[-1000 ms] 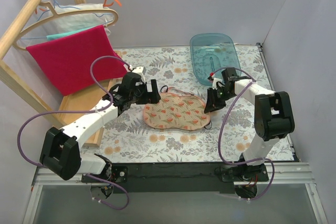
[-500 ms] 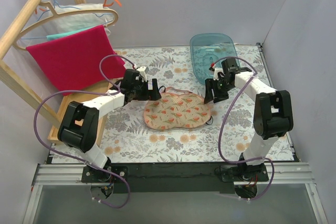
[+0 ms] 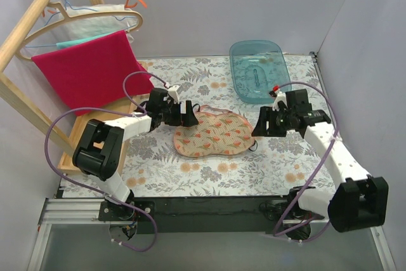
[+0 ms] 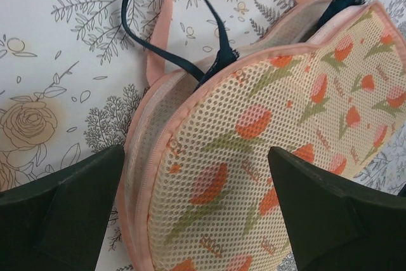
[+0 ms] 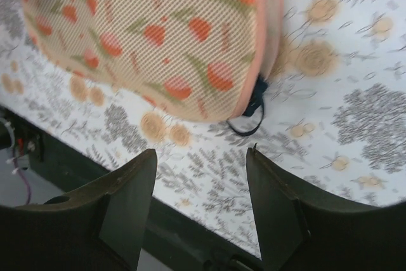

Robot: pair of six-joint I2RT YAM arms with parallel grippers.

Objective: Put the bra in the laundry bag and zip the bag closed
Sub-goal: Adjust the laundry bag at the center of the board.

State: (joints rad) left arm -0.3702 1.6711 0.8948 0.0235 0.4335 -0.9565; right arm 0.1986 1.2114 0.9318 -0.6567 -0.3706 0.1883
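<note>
Laundry bag (image 3: 212, 134) lies flat mid-table on the floral cloth (image 3: 158, 176), print side up, long axis running L-R. Bra (image 4: 219, 58) is mostly inside it. The L wrist cam shows a navy strap loop sticking out of the seam at the bag's L far edge and lying on the cloth, plus another dark bit at the top rim. The R wrist cam shows a small dark strap loop (image 5: 254, 109) poking out at the bag's R near edge. Seam on the L end looks gapped where the strap exits; can't tell the zip state for the rest. L gripper (image 3: 184, 111) is at the bag's L far end, fingers spread wide. In its own cam (image 4: 195, 152) the bag end sits below and between them, w/ no clamp visible. R gripper (image 3: 261, 125) is just off the bag's R end, jaws apart, and in its own cam (image 5: 200, 153) only cloth shows in the gap, nothing held. Teal tub (image 3: 257, 68) is at the back R. Red towel (image 3: 85, 71) hangs on the wooden rack (image 3: 25, 30) at L, w/ hangers above it.
</note>
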